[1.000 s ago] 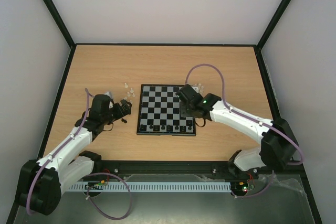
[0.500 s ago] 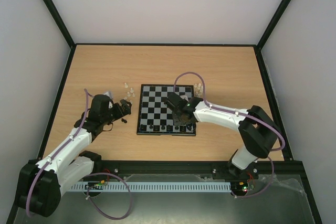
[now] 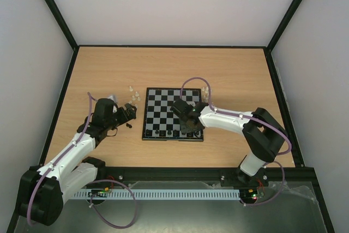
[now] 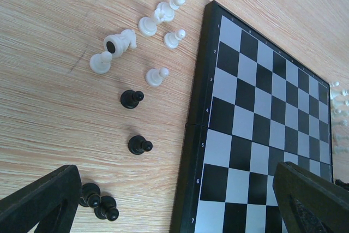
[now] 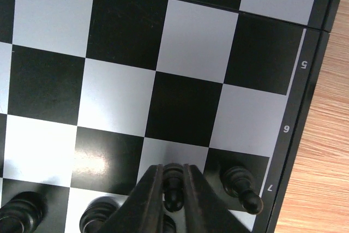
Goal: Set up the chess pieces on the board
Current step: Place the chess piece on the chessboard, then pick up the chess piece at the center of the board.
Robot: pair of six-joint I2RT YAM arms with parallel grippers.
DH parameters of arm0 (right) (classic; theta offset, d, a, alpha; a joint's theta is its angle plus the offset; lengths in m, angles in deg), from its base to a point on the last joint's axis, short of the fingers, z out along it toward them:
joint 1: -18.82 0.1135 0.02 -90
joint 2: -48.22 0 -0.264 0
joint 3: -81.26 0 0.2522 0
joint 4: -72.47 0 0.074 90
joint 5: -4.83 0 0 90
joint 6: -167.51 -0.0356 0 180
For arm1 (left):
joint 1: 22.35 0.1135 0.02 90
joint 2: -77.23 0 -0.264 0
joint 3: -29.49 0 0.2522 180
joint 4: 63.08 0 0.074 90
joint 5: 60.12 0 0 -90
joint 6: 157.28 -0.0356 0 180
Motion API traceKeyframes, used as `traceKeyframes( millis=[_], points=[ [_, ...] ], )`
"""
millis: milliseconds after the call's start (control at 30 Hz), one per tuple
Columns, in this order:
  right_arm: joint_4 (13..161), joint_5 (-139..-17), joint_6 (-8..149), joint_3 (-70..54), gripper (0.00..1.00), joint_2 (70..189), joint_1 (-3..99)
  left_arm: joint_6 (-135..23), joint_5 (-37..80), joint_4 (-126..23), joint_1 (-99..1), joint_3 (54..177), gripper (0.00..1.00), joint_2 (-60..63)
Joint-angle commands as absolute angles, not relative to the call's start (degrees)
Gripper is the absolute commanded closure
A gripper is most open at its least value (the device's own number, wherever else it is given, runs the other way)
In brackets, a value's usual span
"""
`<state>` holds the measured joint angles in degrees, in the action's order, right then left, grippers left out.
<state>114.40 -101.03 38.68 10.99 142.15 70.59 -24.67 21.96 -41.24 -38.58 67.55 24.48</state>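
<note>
While the left gripper (image 4: 174,203) hangs spread wide over the desk (image 3: 163,66), holding nothing, the right gripper (image 5: 173,170) is pinched tight on a black piece (image 5: 173,192) over the board (image 3: 161,107), near its rim. Pale walls (image 3: 163,4) close in the wooden desk. Only the left wrist view shows plainly the whitish pieces (image 4: 147,25) and loose black pieces (image 4: 131,99) lying beside the board; the right wrist view shows other black pieces (image 5: 240,186) standing by the held one
</note>
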Motion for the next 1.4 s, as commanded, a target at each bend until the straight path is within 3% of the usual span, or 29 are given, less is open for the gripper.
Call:
traceKeyframes(
  millis=[0, 267, 467, 867, 1367],
  points=[
    [115.8, -101.1, 38.1, 12.0, 0.85, 142.5, 70.9, -25.2, 22.2, -41.5, -38.5, 66.7, 0.01, 24.6],
    [116.0, -102.0, 38.0, 11.0, 0.75, 139.0, 70.9, -25.1, 22.1, -41.3, -38.5, 66.7, 0.01, 24.8],
    [119.4, -109.3, 37.4, 8.8, 0.67, 130.9, 69.1, -25.2, 22.1, -41.3, -38.5, 66.9, 0.01, 25.0],
    [112.4, -100.9, 42.6, 23.2, 0.65, 126.0, 43.8, -24.0, 20.0, -42.4, -38.4, 66.4, 0.01, 24.3],
    [107.8, -98.7, 43.9, 24.2, 0.66, 131.0, 42.0, -24.7, 20.6, -42.4, -38.4, 66.3, 0.01, 23.7]
  ],
)
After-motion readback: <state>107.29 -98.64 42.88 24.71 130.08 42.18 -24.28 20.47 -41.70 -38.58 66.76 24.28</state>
